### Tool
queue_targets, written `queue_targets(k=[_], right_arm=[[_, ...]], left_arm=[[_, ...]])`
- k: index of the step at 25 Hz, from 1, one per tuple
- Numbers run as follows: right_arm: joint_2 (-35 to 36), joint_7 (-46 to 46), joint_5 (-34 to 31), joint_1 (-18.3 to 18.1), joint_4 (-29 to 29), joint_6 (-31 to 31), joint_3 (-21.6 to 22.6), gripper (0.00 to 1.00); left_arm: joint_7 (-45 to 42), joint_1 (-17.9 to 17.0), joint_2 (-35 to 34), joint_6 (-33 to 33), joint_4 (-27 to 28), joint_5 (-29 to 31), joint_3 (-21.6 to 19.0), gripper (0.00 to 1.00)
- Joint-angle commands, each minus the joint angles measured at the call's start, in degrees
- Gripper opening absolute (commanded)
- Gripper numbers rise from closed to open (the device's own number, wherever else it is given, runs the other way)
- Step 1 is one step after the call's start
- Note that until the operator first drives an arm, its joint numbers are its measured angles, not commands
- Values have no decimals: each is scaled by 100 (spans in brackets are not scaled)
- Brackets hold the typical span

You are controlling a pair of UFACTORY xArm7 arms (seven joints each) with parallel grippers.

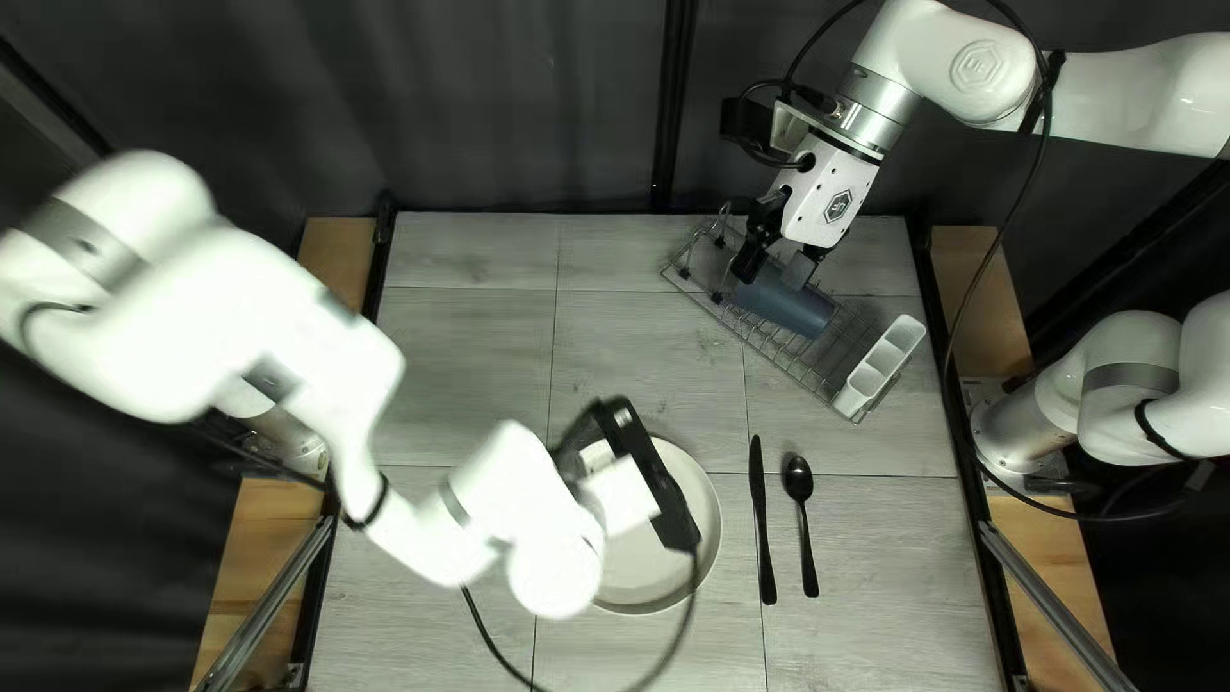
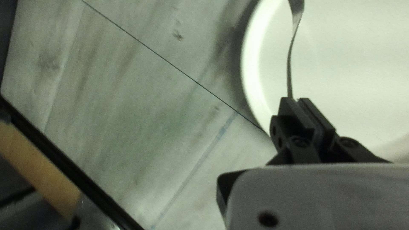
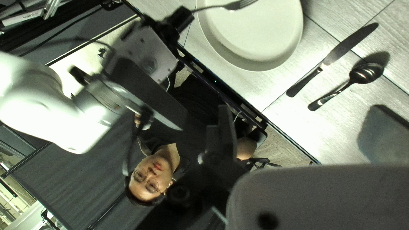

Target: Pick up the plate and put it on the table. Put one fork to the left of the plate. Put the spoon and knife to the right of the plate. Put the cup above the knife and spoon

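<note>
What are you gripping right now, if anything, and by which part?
My left gripper holds the fork by its handle. My right gripper is open and holds nothing.

Looks like a robotics lab, to judge by the white left arm [image 1: 167, 295] and right arm [image 1: 1140, 96] based at opposite edges of a bench [image 1: 461, 346]. Has a dark curtain [image 1: 538, 103] behind, metal rails [image 1: 1057, 608] at both sides and a looping black cable [image 1: 1108, 517]. Includes a person [image 3: 149, 179] beyond the bench in the right wrist view
</note>
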Motion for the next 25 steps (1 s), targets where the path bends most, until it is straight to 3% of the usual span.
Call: queue_targets(k=[1, 6, 9, 14, 19, 23, 25], right_arm=[[0, 0, 0, 0, 0, 0, 0, 100], [0, 0, 0, 0, 0, 0, 0, 100], [0, 0, 0, 0, 0, 0, 0, 100], [0, 0, 0, 0, 0, 0, 0, 100], [0, 0, 0, 0, 0, 0, 0, 100], [0, 0, 0, 0, 0, 0, 0, 100], [0, 0, 0, 0, 0, 0, 0, 100]], left_arm=[[-255, -289, 491, 292, 412, 35, 0, 0], [-392, -422, 896, 139, 577, 200, 54, 0], [-404, -368, 796, -139, 301, 247, 18, 100], [-343, -228, 435, -607, -127, 357, -22, 100], [-41, 216, -1022, -1390, -1432, 139, -56, 100], [868, 495, -2792, -2262, -2767, -574, 322, 100], [922, 490, -2891, -2315, -2837, -620, 359, 100]])
